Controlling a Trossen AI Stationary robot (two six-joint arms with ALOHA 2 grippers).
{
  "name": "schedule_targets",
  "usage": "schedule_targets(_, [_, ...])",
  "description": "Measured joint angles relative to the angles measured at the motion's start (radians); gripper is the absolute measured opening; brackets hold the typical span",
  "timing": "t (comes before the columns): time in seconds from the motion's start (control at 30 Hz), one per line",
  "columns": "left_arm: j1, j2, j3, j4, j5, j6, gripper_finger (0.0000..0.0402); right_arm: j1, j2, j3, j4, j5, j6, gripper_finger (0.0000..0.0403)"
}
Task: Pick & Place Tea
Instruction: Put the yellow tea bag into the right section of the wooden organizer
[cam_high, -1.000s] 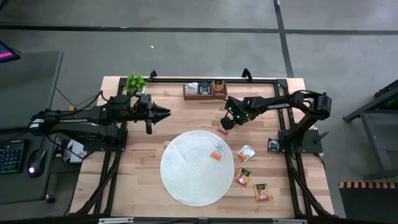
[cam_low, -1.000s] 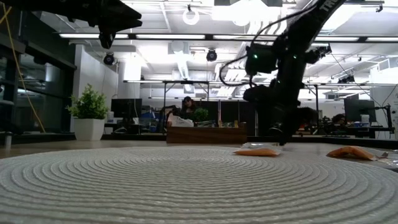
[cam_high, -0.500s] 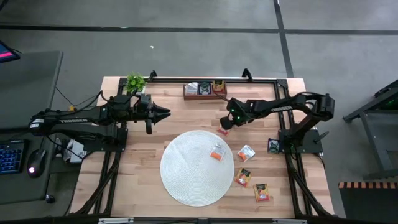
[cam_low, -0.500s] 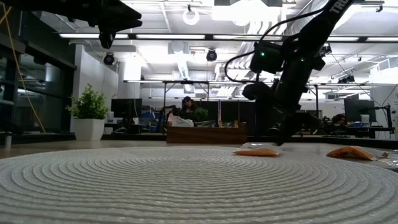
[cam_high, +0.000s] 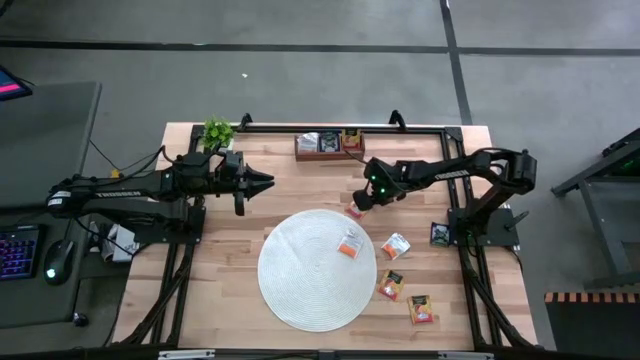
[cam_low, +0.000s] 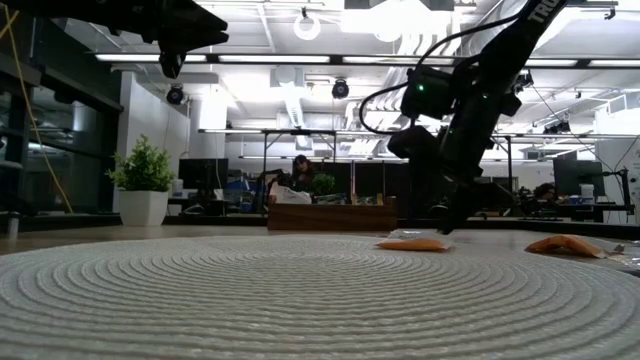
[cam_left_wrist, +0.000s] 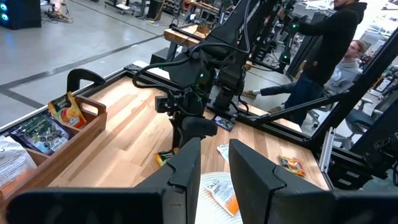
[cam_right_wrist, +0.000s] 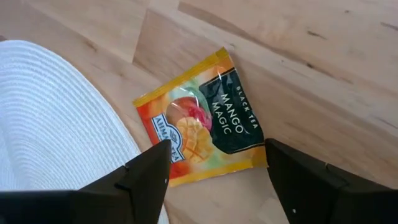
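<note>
A red-orange and yellow tea sachet (cam_right_wrist: 199, 127) with a black panel lies flat on the bare wood just off the round white mat (cam_high: 317, 268), toward the far right. My right gripper (cam_right_wrist: 217, 149) hangs just above it, pointing down and open. One finger stands on each side of the sachet (cam_high: 353, 211) without touching it. My left gripper (cam_high: 268, 180) waits in the air over the table's left half, its fingers (cam_left_wrist: 186, 168) a narrow gap apart. One sachet (cam_high: 349, 244) lies on the mat and several lie on the wood to its right.
The wooden tray (cam_high: 328, 145), holding sachets, sits at the far edge, and a small potted plant (cam_high: 217, 132) stands at the far left corner. Loose sachets (cam_high: 396, 246) (cam_high: 390, 285) (cam_high: 421, 309) lie right of the mat. People (cam_left_wrist: 323, 56) are beyond the table.
My right gripper has shifted a little toward the table's near edge and sunk slightly over the red-orange sachet. The sachet stays on the wood and shows more fully in the high view.
</note>
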Motion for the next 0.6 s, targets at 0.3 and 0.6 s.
schedule_targets(0.3, [0.0, 0.0, 0.0, 0.0, 0.0, 0.0, 0.0083, 0.0, 0.0, -0.001, -0.014, -0.022, -0.015, 0.0171])
schedule_targets(0.6, [0.0, 0.0, 0.0, 0.0, 0.0, 0.0, 0.0083, 0.001, 0.0, -0.001, -0.031, -0.011, -0.026, 0.0118])
